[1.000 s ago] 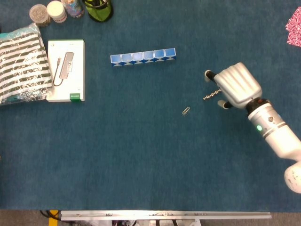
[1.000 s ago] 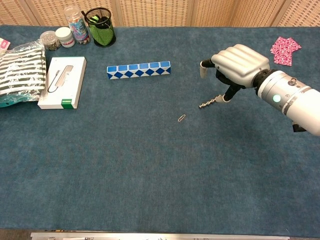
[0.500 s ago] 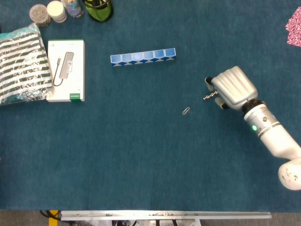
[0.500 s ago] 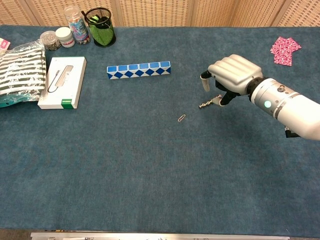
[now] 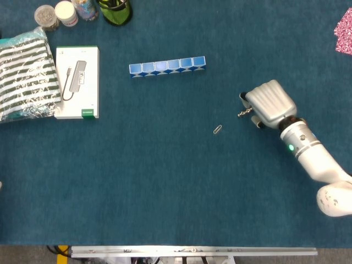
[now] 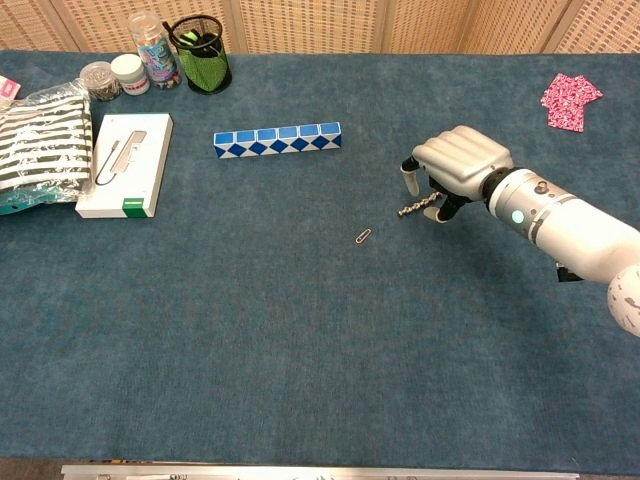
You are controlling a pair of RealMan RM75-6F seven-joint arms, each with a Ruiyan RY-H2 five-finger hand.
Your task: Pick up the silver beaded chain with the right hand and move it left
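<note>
The silver beaded chain (image 6: 413, 210) (image 5: 244, 113) lies on the blue table cloth, right of centre. Most of it shows; only its right end is hidden under my right hand (image 6: 455, 172) (image 5: 269, 103). That hand sits low over the chain, palm down, fingers curled toward the cloth. Its thumb (image 6: 409, 177) stands apart from the other fingers (image 6: 443, 210), and the chain runs beneath the gap between them. Whether any finger touches the chain I cannot tell. My left hand shows in neither view.
A small paper clip (image 6: 364, 236) lies just left of the chain. A blue-white block strip (image 6: 277, 139) lies further back. At far left are a white box (image 6: 125, 164), a striped bag (image 6: 40, 128), jars and a mesh cup (image 6: 200, 52). Pink cloth (image 6: 570, 100) is at back right.
My right hand has moved down and left onto the chain, covering more of it. The chain's free end has stayed in place on the cloth.
</note>
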